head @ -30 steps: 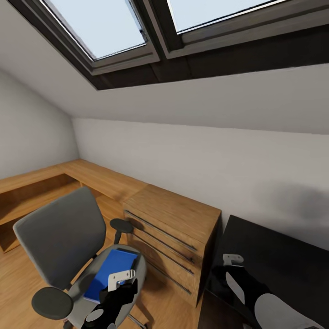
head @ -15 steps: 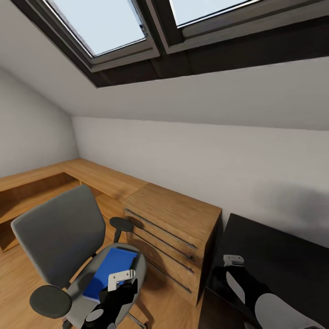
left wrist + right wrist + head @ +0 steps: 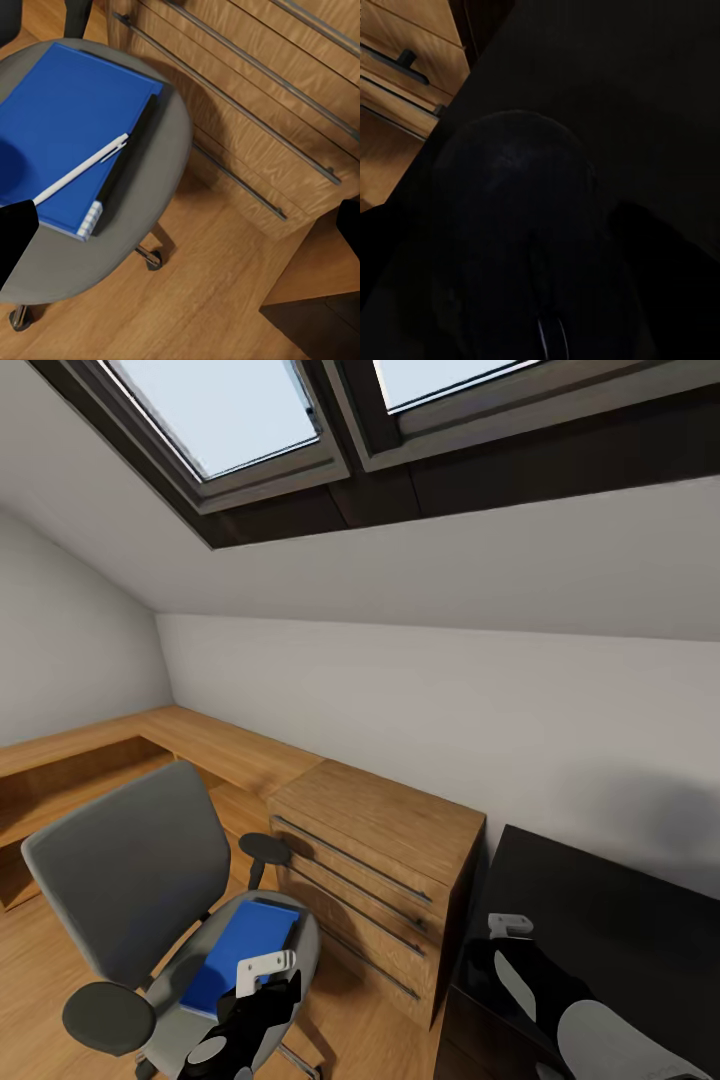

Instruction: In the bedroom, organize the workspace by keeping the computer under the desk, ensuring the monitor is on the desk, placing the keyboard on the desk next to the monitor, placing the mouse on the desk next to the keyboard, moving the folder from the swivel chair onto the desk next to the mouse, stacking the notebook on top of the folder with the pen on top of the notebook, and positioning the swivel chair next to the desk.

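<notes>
The grey swivel chair (image 3: 130, 860) stands at the lower left with the blue folder (image 3: 245, 950) flat on its seat. In the left wrist view the white pen (image 3: 82, 169) lies across the folder (image 3: 67, 127), and a dark strip (image 3: 127, 154) runs along one edge; I cannot tell whether that is the notebook. My left gripper (image 3: 268, 978) hovers just above the seat's front, open, its fingers (image 3: 11, 232) wide apart. My right gripper (image 3: 505, 940) is over the near corner of the black desk (image 3: 600, 920), shut on the dark mouse (image 3: 517, 225), which looms close in the right wrist view.
A light oak cabinet (image 3: 380, 830) with long bar handles stands between the chair and the desk. A low oak shelf (image 3: 90, 760) runs along the left wall. The grey wall slopes up to a skylight (image 3: 230, 410). Wood floor (image 3: 202, 300) shows beside the chair base.
The head camera has tilted a little, so the skylight sits slightly higher and the chair slightly further left in the picture. Both arms have stayed put.
</notes>
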Robot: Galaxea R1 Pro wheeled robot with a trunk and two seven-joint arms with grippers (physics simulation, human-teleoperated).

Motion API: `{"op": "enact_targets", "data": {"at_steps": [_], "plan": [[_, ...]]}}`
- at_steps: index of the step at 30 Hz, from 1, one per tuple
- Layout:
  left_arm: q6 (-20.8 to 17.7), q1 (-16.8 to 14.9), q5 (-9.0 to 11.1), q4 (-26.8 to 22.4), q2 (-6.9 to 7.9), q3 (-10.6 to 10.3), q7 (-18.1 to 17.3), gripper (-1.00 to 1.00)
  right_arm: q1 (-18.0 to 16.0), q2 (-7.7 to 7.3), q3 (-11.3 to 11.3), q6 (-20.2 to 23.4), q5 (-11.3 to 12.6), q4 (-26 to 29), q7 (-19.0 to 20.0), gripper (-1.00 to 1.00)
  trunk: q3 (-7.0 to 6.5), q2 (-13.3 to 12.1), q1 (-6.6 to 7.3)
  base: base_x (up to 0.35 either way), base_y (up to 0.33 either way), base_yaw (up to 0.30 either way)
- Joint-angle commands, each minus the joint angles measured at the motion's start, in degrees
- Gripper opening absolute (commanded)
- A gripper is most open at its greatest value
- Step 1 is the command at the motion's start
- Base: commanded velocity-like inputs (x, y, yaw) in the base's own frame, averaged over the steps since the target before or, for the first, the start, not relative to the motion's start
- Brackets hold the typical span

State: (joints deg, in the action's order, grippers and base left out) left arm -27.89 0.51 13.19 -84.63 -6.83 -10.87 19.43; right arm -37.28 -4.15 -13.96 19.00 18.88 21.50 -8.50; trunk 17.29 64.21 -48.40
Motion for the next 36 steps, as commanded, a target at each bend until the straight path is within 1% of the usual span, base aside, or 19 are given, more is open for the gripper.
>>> {"op": "enact_targets", "data": {"at_steps": [1, 20, 36], "plan": [[-0.14, -0.02, 0.61, -0.10, 0.01, -0.05, 0.52, 1.00, 0.01, -0.08, -0.54, 0.51, 0.20, -0.87, -0.50, -1.00, 0.07, 0.03, -0.01, 0.000, 0.000, 0.000], [-0.14, 0.01, 0.61, -0.18, 0.13, 0.07, 0.52, 1.00, 0.01, -0.05, -0.54, 0.36, 0.19, -0.38, -0.38, -1.00, 0.07, 0.03, -0.01, 0.000, 0.000, 0.000], [-0.14, 0.01, 0.54, -0.19, 0.26, 0.31, 0.52, 1.00, 0.01, -0.07, -0.47, -0.04, 0.19, -0.23, -0.47, -1.00, -2.80, -6.39, 3.50, 0.000, 0.000, 0.000]]}}
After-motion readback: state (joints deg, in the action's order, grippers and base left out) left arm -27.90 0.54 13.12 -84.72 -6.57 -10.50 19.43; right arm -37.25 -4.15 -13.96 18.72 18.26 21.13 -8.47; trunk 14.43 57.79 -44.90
